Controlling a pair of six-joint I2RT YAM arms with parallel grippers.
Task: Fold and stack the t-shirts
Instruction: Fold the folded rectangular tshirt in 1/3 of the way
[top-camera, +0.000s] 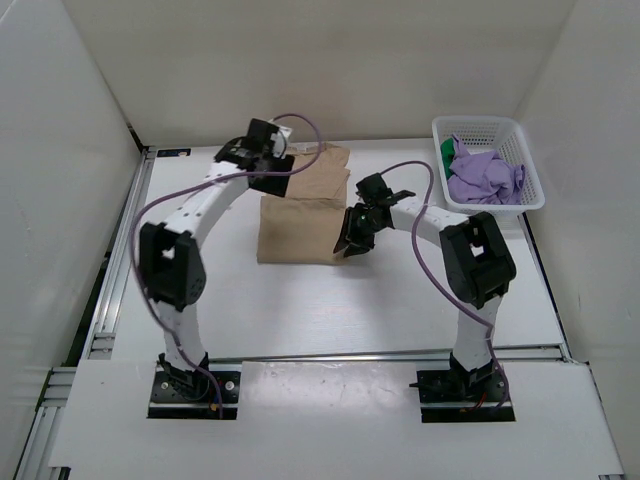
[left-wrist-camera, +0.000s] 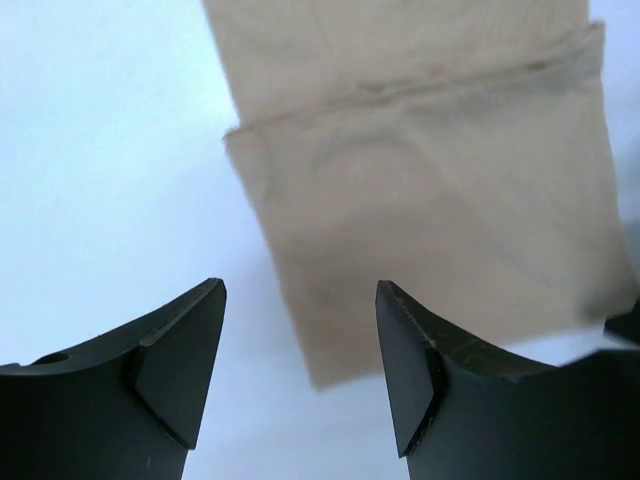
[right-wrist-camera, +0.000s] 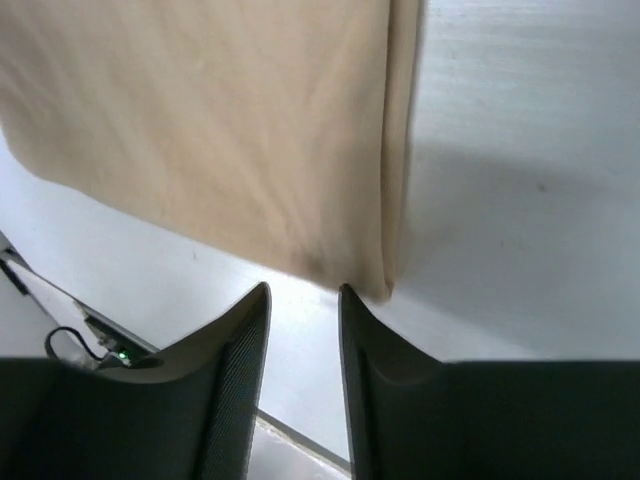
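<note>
table (top-camera: 400, 300): white, matte, spread under me | walls (top-camera: 300, 60): plain white panels on my left, far side and right | rails (top-camera: 103, 320): aluminium, along table's left edge | light: even, soft shadows

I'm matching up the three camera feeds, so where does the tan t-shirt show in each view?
Top external: the tan t-shirt lies folded at the picture's centre.
Left wrist: it fills the upper middle and right.
Right wrist: it fills the upper left, with its folded edge running down the middle.
Shared landmark: the white table borders the shirt in all three views.
</note>
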